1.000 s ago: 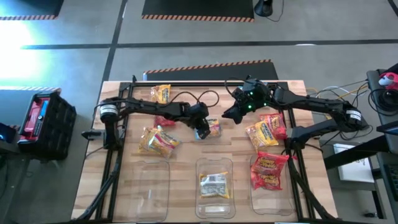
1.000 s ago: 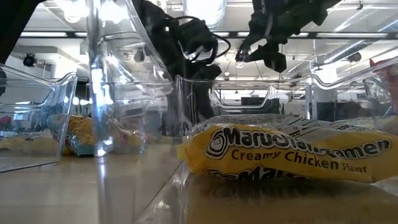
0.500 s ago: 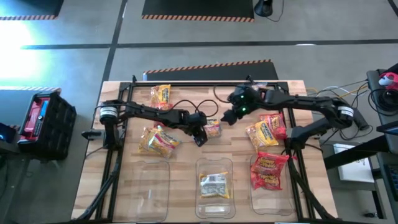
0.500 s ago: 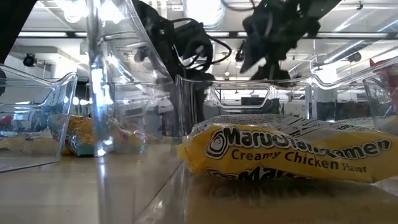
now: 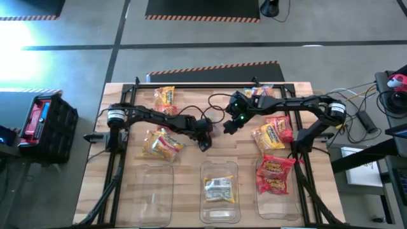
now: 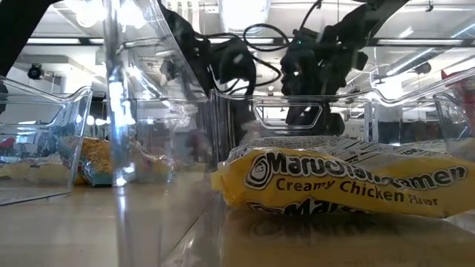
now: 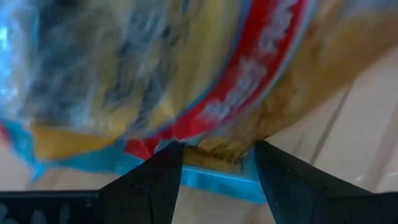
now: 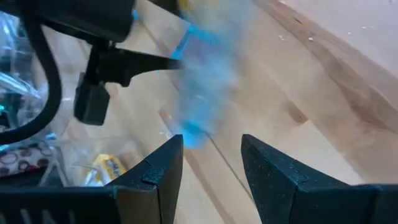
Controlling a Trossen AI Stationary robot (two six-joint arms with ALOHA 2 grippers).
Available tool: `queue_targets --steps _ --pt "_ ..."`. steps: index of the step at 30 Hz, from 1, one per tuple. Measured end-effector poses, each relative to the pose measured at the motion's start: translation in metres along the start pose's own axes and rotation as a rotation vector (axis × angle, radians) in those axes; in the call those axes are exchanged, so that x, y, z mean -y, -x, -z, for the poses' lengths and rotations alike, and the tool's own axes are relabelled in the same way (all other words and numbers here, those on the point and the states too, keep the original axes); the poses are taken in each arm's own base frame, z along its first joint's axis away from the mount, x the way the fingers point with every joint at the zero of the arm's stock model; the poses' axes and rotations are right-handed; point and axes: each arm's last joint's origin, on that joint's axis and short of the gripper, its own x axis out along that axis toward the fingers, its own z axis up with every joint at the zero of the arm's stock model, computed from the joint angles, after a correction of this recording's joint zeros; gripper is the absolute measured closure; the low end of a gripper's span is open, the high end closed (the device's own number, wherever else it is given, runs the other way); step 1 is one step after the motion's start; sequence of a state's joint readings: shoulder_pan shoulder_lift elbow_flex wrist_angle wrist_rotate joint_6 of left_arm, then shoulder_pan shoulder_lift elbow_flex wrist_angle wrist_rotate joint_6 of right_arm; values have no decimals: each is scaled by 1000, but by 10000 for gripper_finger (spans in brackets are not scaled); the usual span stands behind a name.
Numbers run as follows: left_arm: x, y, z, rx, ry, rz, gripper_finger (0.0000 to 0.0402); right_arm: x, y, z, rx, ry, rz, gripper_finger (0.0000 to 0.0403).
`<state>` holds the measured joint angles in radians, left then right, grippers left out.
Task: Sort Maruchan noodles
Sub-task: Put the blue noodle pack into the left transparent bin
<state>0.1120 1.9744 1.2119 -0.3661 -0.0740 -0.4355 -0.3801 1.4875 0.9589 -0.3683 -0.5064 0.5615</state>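
Nearest me, the centre bin (image 5: 219, 169) holds one yellow packet (image 5: 219, 189); the right bin (image 5: 262, 197) holds the red packets (image 5: 275, 173).

Beyond the bins, more loose packets lie on the table (image 5: 191, 159): one left of middle (image 5: 162, 143), two right of middle (image 5: 270, 135), one at the far left (image 5: 165, 97).

The left arm reaches from the table's left edge, stretched low to the table's middle. I find the left gripper (image 5: 205, 136) there, its fingers (image 7: 155, 180) part open over the blue edge of a packet (image 7: 186, 74), which fills the left wrist view.

The right arm runs from the right edge across the far half, wrist tipped down towards the middle. The right gripper (image 5: 227, 126) hangs just beside the left one, fingers spread with nothing between them, the packet's blue edge just ahead
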Motion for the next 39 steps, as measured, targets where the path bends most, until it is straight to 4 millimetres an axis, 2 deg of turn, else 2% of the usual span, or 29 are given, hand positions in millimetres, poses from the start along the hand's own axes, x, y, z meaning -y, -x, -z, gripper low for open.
queue_targets --steps 6,11,19,25,29,34,39 --pt "0 -8 1 -3 10 -13 225 3 5 -4 3 21 -39 250" --pt "-1 -9 -2 42 17 -30 244 16 15 -11 43 11 -24 250" --pt "-2 -10 -2 53 25 -44 262 40 26 -14 60 21 51 250" --pt "-2 -10 -3 68 63 -53 265 40 30 -21 128 22 153 250" --pt "-2 -11 -3 70 71 -53 265 38 29 -22 111 -1 111 250" --pt "-2 -11 -4 78 88 -51 265 38 20 -25 49 -64 -79 232" --pt "-1 -11 -4 78 90 -50 265 45 6 -28 19 -87 -88 200"
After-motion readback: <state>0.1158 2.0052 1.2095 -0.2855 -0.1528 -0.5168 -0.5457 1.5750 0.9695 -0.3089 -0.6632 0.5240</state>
